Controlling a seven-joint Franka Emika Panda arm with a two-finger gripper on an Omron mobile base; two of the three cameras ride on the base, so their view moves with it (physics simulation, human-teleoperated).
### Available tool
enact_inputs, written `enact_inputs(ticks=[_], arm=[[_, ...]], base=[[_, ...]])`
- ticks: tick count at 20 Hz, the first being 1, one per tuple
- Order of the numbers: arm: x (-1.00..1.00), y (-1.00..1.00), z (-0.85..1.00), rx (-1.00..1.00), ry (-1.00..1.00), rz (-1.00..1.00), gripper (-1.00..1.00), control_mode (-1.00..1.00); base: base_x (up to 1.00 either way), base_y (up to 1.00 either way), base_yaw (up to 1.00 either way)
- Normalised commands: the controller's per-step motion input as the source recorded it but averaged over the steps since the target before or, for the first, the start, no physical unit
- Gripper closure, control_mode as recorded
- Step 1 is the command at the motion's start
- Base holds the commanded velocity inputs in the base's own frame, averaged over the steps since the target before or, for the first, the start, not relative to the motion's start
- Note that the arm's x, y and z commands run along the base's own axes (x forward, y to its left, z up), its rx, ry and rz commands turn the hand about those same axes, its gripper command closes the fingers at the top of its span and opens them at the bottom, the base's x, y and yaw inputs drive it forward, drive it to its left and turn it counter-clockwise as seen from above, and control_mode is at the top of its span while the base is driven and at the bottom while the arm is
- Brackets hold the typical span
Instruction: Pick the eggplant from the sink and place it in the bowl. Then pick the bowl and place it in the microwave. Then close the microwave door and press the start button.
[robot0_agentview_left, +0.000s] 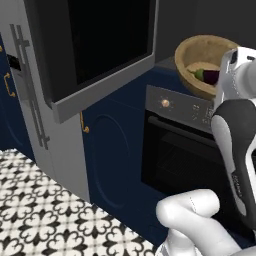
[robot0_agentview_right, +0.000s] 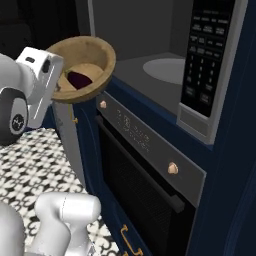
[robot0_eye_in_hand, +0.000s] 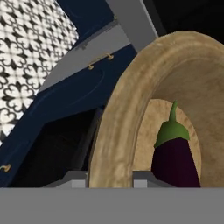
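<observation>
Pincer (robot0_eye_in_hand: 110, 177) tips barely visible, eggplant (robot0_eye_in_hand: 175, 159) base cut off, bowl (robot0_agentview_right: 92, 57) half hidden behind hand

Evenly, softly lit, rendered flat, without glare. Sharp throughout, no blur or edge distortion. Deep shade inside the microwave (robot0_agentview_right: 150, 45) cavity; faint shadow within the bowl (robot0_eye_in_hand: 131, 109) around the eggplant (robot0_eye_in_hand: 175, 157).

The wide round wooden bowl (robot0_agentview_left: 193, 56) is light brown; the stubby eggplant (robot0_eye_in_hand: 175, 157) in it is dark purple, green-stemmed. Navy cabinetry (robot0_agentview_left: 112, 150) frames a black oven (robot0_agentview_right: 145, 185) with copper knobs. Floor tiles (robot0_agentview_left: 45, 220) carry black-and-white floral patterning.
</observation>
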Motion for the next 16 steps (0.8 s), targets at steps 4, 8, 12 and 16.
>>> enact_inputs(ticks=[4,8,12,16], arm=[[1.0,-0.42,0.0,0.0,0.01,0.0,1.0,-1.0],[0.84,-0.27,0.02,-0.01,0.0,-0.15,1.0,-1.0],[0.63,-0.18,0.17,-0.02,0.01,-0.17,1.0,-1.0],[0.18,-0.4,0.48,0.0,0.1,-0.07,1.0,-1.0]], base=[[0.0,0.0,0.0],[0.0,0.0,0.0],[0.0,0.0,0.0],[0.0,0.0,0.0]])
